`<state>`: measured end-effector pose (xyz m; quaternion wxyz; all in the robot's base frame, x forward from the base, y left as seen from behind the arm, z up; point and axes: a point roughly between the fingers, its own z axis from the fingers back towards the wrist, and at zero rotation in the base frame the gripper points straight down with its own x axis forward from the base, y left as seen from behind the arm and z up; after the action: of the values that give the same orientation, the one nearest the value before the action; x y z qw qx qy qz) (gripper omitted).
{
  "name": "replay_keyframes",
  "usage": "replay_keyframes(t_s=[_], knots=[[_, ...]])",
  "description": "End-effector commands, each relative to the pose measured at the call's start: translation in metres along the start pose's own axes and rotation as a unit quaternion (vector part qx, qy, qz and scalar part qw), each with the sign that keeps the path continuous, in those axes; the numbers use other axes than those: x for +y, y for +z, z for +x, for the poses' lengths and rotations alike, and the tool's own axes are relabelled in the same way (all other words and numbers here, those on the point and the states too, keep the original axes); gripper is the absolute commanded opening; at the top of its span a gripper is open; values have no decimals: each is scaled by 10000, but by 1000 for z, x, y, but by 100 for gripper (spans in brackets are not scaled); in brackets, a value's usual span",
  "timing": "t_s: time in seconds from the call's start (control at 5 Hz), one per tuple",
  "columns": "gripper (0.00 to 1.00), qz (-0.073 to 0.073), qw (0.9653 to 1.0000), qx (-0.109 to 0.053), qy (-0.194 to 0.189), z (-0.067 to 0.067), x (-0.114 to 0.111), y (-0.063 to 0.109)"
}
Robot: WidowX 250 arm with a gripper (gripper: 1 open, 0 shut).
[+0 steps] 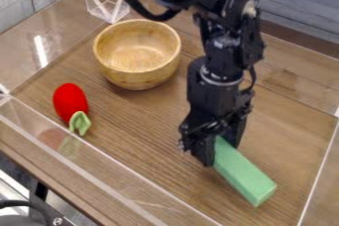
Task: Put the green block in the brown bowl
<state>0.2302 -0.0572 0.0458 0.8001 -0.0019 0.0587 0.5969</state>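
The green block [247,176] is a long flat bar at the lower right of the wooden table. Its upper-left end sits between the fingers of my black gripper [212,157], which points straight down and is shut on it. The rest of the block sticks out toward the lower right, and it looks slightly raised off the table. The brown bowl [137,54] is a light wooden bowl standing empty at the upper left, well apart from the gripper.
A red strawberry-like toy [67,101] with a green stem lies at the left. A clear plastic wall [93,175] runs along the near edge of the table, and another clear panel stands behind the bowl.
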Motion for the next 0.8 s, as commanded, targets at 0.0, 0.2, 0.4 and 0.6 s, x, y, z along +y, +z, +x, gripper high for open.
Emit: replay_keyframes(t_s=[0.0, 0.2, 0.4, 0.6], knots=[[0, -313, 9993, -94, -200, 4, -17, 34], [0, -321, 9988, -23, -358, 9, -27, 54], [0, -281, 9983, 33, -513, 19, -42, 75], [0, -397, 9988, -18, -271, 56, -51, 98]])
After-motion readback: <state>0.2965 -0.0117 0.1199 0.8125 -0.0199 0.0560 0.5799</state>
